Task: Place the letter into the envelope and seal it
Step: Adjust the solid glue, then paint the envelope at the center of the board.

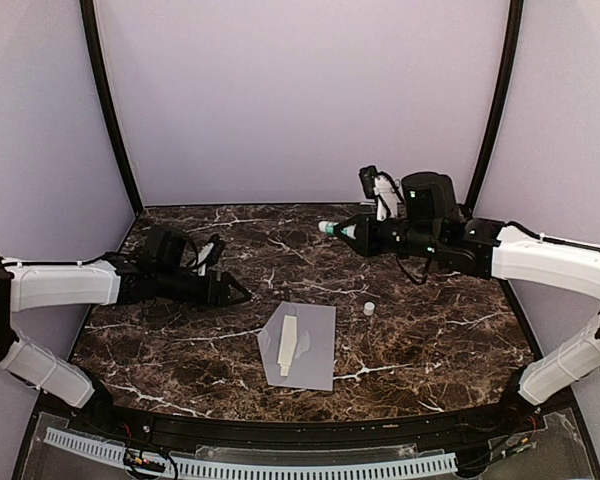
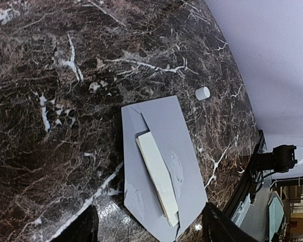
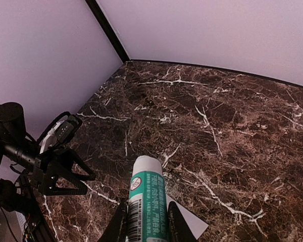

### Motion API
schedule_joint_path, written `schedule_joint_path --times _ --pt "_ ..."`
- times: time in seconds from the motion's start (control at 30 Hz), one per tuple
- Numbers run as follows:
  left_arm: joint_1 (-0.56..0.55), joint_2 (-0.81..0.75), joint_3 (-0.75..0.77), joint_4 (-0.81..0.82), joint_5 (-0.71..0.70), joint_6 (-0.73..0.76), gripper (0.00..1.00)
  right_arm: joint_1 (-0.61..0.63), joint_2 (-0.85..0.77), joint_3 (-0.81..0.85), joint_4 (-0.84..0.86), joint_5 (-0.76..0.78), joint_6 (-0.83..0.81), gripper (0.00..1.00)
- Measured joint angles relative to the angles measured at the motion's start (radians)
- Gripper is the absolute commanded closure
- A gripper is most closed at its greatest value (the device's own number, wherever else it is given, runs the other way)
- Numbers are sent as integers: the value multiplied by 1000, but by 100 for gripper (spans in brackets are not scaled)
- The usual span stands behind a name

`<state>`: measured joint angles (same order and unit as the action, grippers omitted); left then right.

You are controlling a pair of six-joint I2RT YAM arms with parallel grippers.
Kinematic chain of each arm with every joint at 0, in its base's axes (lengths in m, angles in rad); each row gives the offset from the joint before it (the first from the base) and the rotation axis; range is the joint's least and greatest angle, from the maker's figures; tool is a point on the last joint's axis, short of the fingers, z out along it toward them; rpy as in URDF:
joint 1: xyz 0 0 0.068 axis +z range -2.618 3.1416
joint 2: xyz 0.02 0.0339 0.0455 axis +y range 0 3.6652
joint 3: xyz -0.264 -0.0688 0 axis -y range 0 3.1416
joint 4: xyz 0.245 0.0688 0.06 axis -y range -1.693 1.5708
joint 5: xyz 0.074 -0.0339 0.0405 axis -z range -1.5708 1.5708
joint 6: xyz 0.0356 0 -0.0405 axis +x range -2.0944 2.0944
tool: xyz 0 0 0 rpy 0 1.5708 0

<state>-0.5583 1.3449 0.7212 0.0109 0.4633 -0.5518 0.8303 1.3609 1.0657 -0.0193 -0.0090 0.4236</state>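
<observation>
The pale grey-lavender envelope (image 1: 315,350) lies flat on the marble table near the front centre, its triangular flap open. A folded white letter (image 1: 287,350) lies along it, partly tucked in. In the left wrist view the envelope (image 2: 192,166) and letter (image 2: 159,176) lie just ahead of my left gripper (image 2: 149,224), which is open and empty. My left gripper (image 1: 235,292) is above the table, left of the envelope. My right gripper (image 1: 348,231) is shut on a green glue stick (image 1: 327,228), held above the back of the table. In the right wrist view the glue stick (image 3: 147,199) points forward with its white end bare.
A small white cap (image 1: 369,309) stands on the table right of the envelope and also shows in the left wrist view (image 2: 202,93). Lavender walls enclose the back and sides. A black rim (image 1: 280,425) runs along the table's front edge.
</observation>
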Motion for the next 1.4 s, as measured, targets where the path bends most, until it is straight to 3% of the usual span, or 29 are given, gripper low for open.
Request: schedule_joint_path --times 0.53,0.97,1.4 --pt "-40 193 -43 83 124 -29 44 0 26 -10 -56 -71 8 96" --pt "-69 303 -34 118 143 -36 48 0 26 -23 -57 -80 21 98" --pt "-85 374 -1 170 187 -41 57 0 26 -23 -57 -83 27 99"
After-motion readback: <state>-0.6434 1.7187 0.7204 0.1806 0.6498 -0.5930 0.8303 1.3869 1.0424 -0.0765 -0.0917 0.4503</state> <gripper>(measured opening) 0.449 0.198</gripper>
